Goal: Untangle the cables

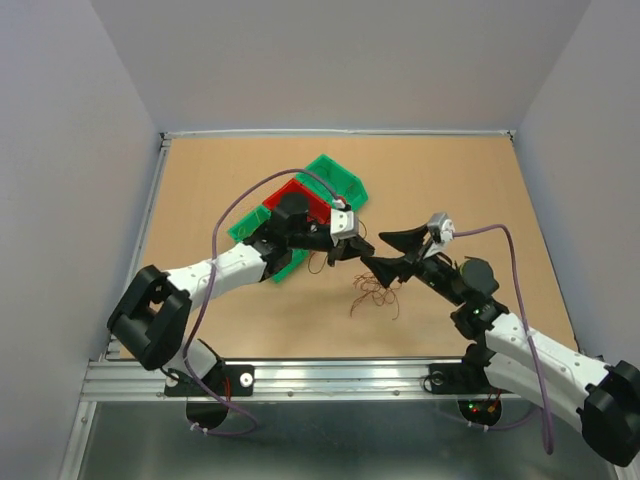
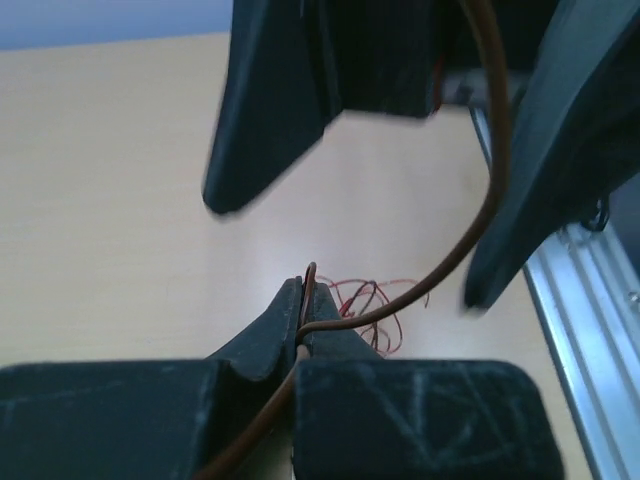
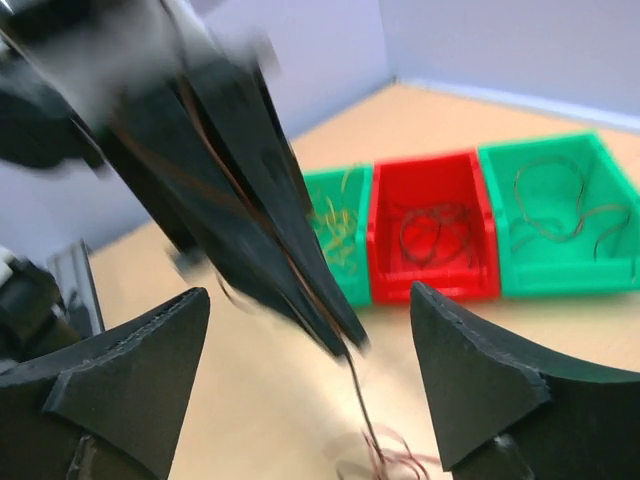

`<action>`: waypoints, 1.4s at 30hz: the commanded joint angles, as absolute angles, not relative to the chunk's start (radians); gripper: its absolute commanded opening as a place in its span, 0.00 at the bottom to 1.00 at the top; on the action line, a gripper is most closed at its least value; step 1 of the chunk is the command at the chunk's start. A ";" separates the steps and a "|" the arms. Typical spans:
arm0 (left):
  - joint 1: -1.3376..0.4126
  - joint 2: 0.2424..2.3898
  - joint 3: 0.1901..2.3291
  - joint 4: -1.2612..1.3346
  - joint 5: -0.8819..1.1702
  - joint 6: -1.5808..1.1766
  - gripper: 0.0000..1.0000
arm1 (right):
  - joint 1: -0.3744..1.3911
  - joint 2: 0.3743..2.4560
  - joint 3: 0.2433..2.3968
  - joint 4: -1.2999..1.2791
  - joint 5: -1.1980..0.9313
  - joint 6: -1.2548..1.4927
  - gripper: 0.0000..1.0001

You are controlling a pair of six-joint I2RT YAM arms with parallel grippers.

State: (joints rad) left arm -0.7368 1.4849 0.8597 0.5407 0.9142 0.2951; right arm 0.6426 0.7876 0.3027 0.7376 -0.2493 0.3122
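My left gripper (image 2: 303, 288) is shut on a dark brown cable (image 2: 487, 205), which arcs up and to the right out of its tips. From above, the left gripper (image 1: 358, 247) pokes in between the spread fingers of my right gripper (image 1: 376, 249), which is open and holds nothing. In the right wrist view the right gripper (image 3: 310, 293) frames the blurred left gripper (image 3: 285, 240), and the brown cable (image 3: 362, 405) hangs down from it toward the clump. The loose clump of red and dark cables (image 1: 376, 291) lies on the table just below both grippers, also showing as the clump (image 2: 375, 305).
Three bins stand in a row behind the left arm: a green bin (image 3: 338, 235) with yellow wires, a red bin (image 3: 430, 235) with dark wires, and a green bin (image 3: 560, 210) with dark loops. The table's metal front rail (image 1: 330, 375) runs along the near edge.
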 commanded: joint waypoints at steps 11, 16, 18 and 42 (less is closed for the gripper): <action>-0.730 1.321 1.376 0.341 0.910 -0.017 0.00 | 0.641 1.143 0.468 0.698 -0.344 0.146 0.41; -0.669 1.316 1.540 0.265 0.603 -0.053 0.00 | 0.643 1.146 0.477 0.678 -0.109 0.242 0.01; -0.594 1.307 1.528 0.299 0.549 -0.115 0.00 | 0.641 1.089 0.460 0.641 -0.007 0.285 0.01; -0.235 1.288 0.997 0.710 0.670 -0.120 0.00 | 0.640 0.337 0.365 0.003 0.819 0.492 0.01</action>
